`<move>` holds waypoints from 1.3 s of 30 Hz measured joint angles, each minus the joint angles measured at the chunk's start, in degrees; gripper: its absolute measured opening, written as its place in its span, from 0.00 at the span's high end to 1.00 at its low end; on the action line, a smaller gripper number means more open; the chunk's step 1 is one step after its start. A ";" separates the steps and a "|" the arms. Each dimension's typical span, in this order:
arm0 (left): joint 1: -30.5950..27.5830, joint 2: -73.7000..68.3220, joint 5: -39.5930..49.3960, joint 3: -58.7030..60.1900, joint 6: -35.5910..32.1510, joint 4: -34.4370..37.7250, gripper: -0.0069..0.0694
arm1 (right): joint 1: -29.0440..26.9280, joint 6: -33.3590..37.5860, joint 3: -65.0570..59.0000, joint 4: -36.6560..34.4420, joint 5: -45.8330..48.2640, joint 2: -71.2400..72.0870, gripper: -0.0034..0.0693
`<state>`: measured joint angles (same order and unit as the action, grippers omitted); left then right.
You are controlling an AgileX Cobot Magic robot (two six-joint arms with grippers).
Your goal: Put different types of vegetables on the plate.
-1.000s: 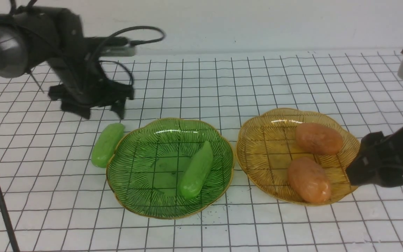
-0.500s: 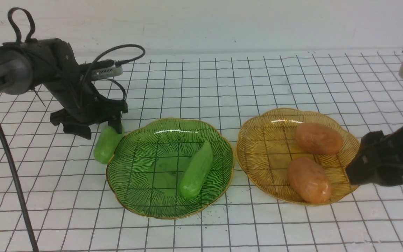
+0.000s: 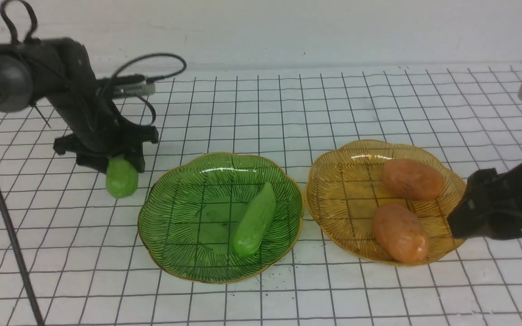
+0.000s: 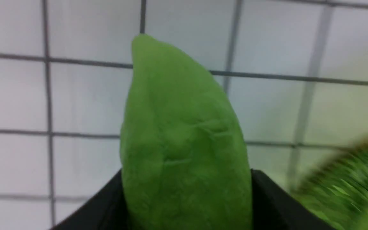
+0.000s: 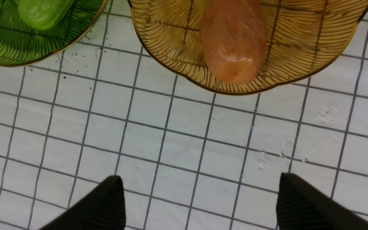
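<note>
A white table (image 3: 261,303) ruled with a black grid, seen from the robot's side. In the lower centre of the frame sits a green plate (image 3: 175,217) with one cucumber (image 3: 254,220) lying aslant in its right half. To its right, almost touching, an amber plate (image 3: 342,199) holds a near potato (image 3: 399,233) and, behind it, a far potato (image 3: 413,179). At the right edge the right tool (image 5: 200,177) hangs high just beside the amber plate, its jaws spread wide with nothing between them.

Farther back, at mid left, the left tool (image 3: 115,164) grips the last cucumber (image 3: 122,181), one black jaw on each side, its rounded end pointing down and toward the viewer. It is just outside the green plate's left rim; whether it has cleared the table is hard to tell.

The step in hand looks like the last pick-up: both potatoes share one plate, one cucumber is placed, and only this one is outside. The next move would probably be to lift it above the raised, wavy rim, carry it rightward over the bare left half of the green plate, and let go without striking the cucumber already there.

Both plates appear to be clear tinted glass, flower-shaped with scalloped gold edges and fine radiating ribs; the grid shows through them. The cucumbers are glossy, pale green, long and tapered, with faint creases. The potatoes are orange-brown ovals, lumpy, with a slight sheen. The tools are matte black with ridged inner faces.
</note>
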<state>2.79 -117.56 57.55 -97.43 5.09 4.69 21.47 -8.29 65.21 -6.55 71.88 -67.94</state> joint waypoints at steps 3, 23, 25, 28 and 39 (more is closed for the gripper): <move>1.86 4.07 7.77 -1.01 -5.09 4.37 0.41 | 0.00 2.67 0.00 -3.52 0.00 0.00 0.28; 20.75 -1.81 11.96 -0.90 -6.87 -7.12 0.19 | 0.00 7.23 -1.47 -0.13 0.74 30.23 0.97; 20.75 -1.81 12.04 -0.90 -6.87 -7.30 0.16 | 0.00 7.23 -6.08 3.12 -0.01 36.16 0.97; 20.75 -1.81 12.16 -0.90 -6.87 -7.65 0.16 | 0.00 7.23 -15.24 6.23 -8.48 43.29 0.97; 20.75 -1.64 12.60 -5.22 -6.87 -10.30 0.62 | 0.00 7.28 -43.29 8.95 -46.62 48.37 0.97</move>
<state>23.55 -119.20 70.15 -102.65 -1.79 -5.61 21.47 -1.02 21.92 2.40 25.25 -19.57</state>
